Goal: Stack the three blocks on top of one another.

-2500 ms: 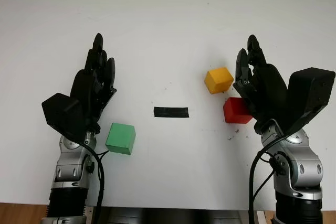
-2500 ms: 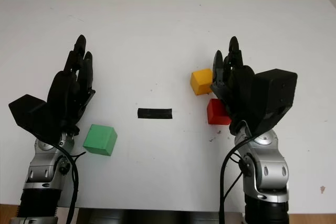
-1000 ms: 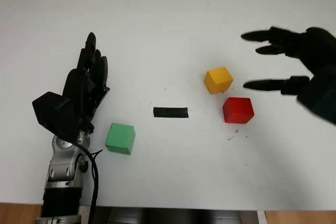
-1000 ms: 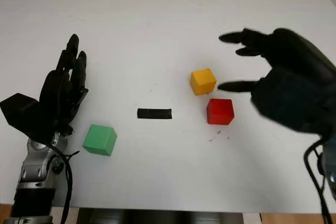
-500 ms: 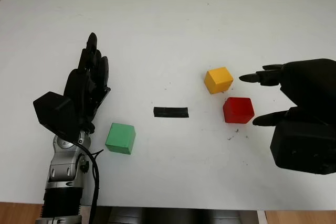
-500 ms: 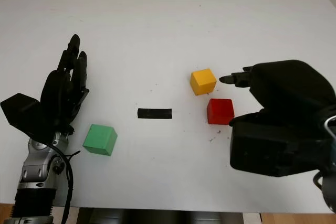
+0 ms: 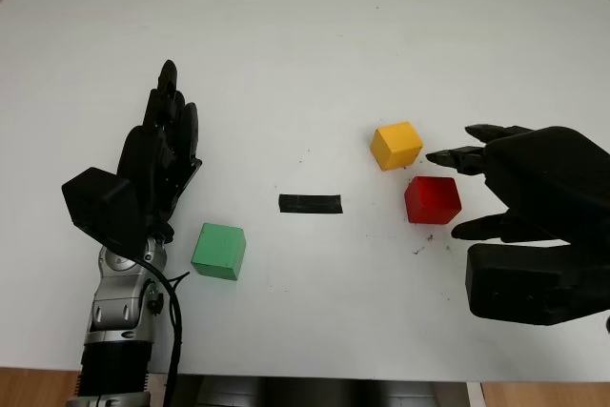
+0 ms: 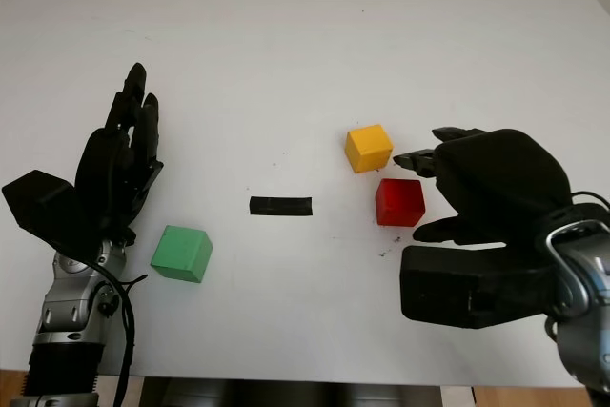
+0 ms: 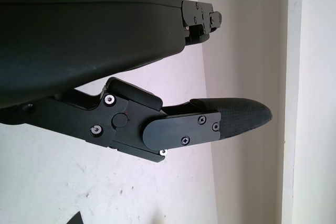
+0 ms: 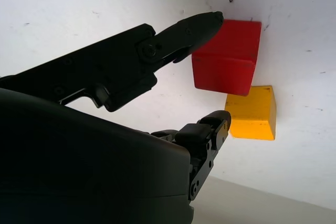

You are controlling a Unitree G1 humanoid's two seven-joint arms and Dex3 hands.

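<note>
Three blocks lie apart on the white table (image 7: pixel 305 64). The red block (image 7: pixel 433 199) sits right of centre, with the yellow block (image 7: pixel 396 145) just behind and left of it. The green block (image 7: pixel 219 251) lies at the front left. My right hand (image 7: pixel 481 193) is open beside the red block's right side, one fingertip (image 10: pixel 207 22) over the block's front edge and the others near its far side, holding nothing. My left hand (image 7: pixel 157 164) is open at the left, just behind the green block.
A strip of black tape (image 7: pixel 310 204) lies on the table's middle, between the green block and the red one. The table's front edge runs close below both arms.
My right hand has swung out, dropped and closed in leftward on the red block. The left hand and all three blocks have stayed put.
</note>
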